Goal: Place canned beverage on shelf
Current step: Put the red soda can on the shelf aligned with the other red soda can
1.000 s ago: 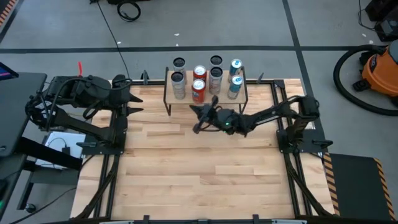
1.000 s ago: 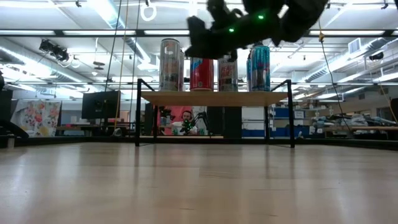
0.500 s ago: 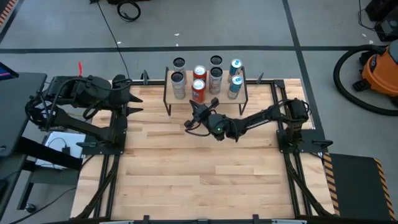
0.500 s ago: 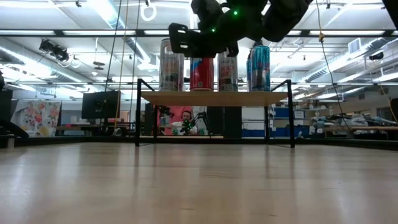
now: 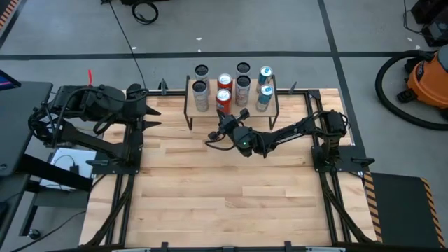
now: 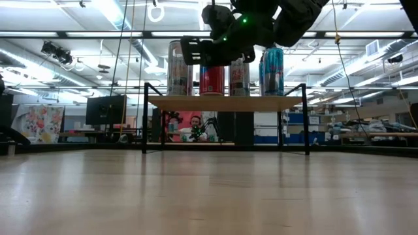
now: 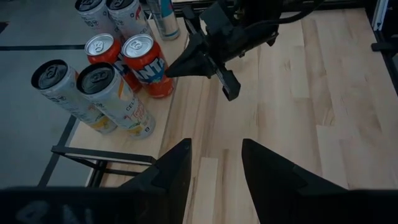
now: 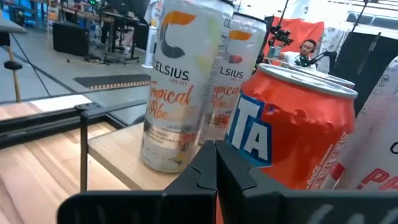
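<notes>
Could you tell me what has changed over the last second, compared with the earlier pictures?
The right end effector, shut and empty, has moved a little and is now right beside the orange can. Nothing was gripped or released. The cans on the shelf have not moved, and the left end effector stays parked at the table's left edge.

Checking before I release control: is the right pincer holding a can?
No, the right pincer is shut and empty, right beside the orange can on the shelf.
</notes>
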Controlling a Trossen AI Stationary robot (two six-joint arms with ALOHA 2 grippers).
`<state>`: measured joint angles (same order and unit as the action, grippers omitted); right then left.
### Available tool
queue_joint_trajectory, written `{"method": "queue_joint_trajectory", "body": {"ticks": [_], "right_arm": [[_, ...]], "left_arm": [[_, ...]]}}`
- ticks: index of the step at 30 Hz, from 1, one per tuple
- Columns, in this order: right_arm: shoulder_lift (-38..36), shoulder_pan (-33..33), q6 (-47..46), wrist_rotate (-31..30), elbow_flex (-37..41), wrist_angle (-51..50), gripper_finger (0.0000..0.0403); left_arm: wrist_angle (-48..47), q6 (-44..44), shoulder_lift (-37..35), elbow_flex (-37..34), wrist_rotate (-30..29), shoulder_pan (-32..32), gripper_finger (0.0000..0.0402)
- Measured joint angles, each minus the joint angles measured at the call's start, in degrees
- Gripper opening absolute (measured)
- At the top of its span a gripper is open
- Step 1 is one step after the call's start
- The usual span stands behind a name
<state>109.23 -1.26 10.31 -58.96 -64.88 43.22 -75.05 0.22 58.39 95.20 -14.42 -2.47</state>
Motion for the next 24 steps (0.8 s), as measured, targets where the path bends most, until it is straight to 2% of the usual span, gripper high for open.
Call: {"method": "queue_joint_trajectory", "body": {"ticks": [4,8,24], "right_arm": [[0.0,0.0,0.2,-0.3,0.0,-0.4,0.0003],[0.0,0.0,0.4,-4.0,0.0,-0.7,0.0003],[0.0,-1.1,4.9,-11.1,0.0,-0.9,0.0003]], "left_arm": [[0.0,0.2,0.0,0.0,0.0,0.0,0.0150],[0.0,0.2,0.0,0.0,0.0,0.0,0.0151],[0.0,0.2,0.0,0.0,0.0,0.0,0.0151]]}}
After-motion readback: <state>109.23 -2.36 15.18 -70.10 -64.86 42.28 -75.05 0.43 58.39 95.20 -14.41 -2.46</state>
